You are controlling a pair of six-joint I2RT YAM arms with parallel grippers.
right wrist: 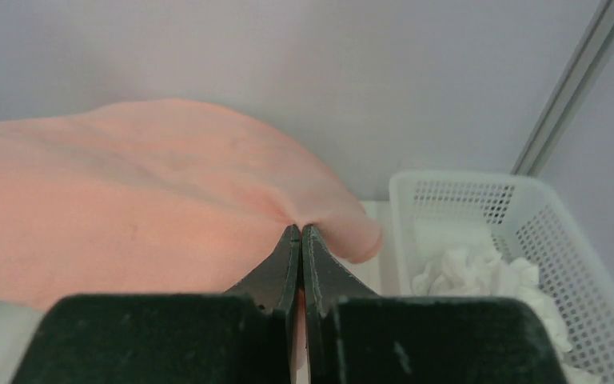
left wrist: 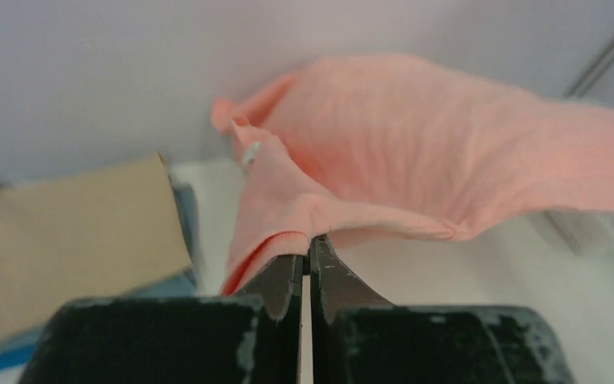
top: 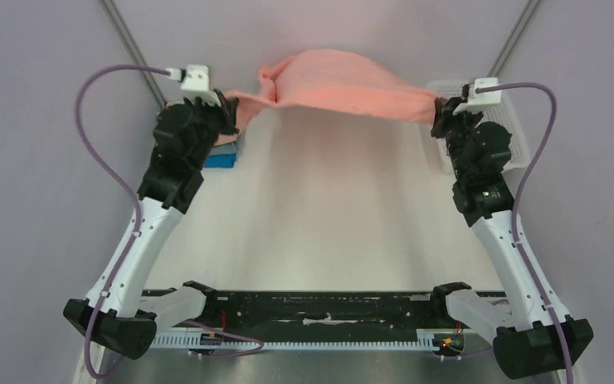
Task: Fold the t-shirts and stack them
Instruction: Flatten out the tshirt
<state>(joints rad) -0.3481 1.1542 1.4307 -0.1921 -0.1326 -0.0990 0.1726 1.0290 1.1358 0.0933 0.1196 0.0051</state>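
Since the left end effector (top: 229, 113) and right end effector (top: 439, 113) each pinch an edge, the soft, light salmon-pink t-shirt (top: 336, 80) hangs stretched above the far desk (top: 328, 208), likely drooping unless gripped at its corners.

text: none readable | labels: small tag (left wrist: 252, 154) on pink t-shirt (left wrist: 416, 136), too blurred to read

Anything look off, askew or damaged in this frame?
Nothing damaged or spilled. The salmon-pink cotton t-shirt hangs stretched between the shut left gripper and right gripper, bunched and twisted near the left grip. The tan folded shirt looks slightly off-square on its stack, the bright blue folded shirt poking out beneath.
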